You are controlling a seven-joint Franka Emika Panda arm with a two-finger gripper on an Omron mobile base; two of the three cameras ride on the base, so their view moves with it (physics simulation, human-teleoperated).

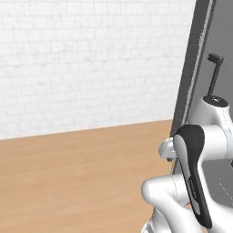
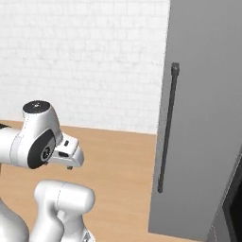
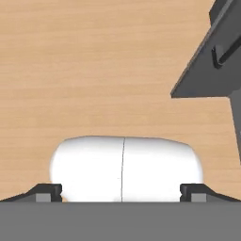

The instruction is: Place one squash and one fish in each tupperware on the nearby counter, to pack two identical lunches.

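Note:
In the hand view my gripper (image 3: 121, 190) points down at a wooden floor (image 3: 94, 70). Its two dark fingertips (image 3: 47, 190) stand far apart at the bottom corners, open, with nothing held between them. The squash, the fish and the tupperware are out of view. My white arm rises at the lower right of the left base view (image 1: 195, 182) and at the lower left of the right base view (image 2: 42, 142).
A tall grey cabinet door (image 2: 203, 118) with a dark vertical handle (image 2: 168, 127) stands close on the right; its handle (image 1: 215, 73) also shows in the left base view. A white brick wall (image 1: 91, 63) lies behind open wooden floor (image 1: 68, 173). A dark cabinet corner (image 3: 212, 61) sits upper right in the hand view.

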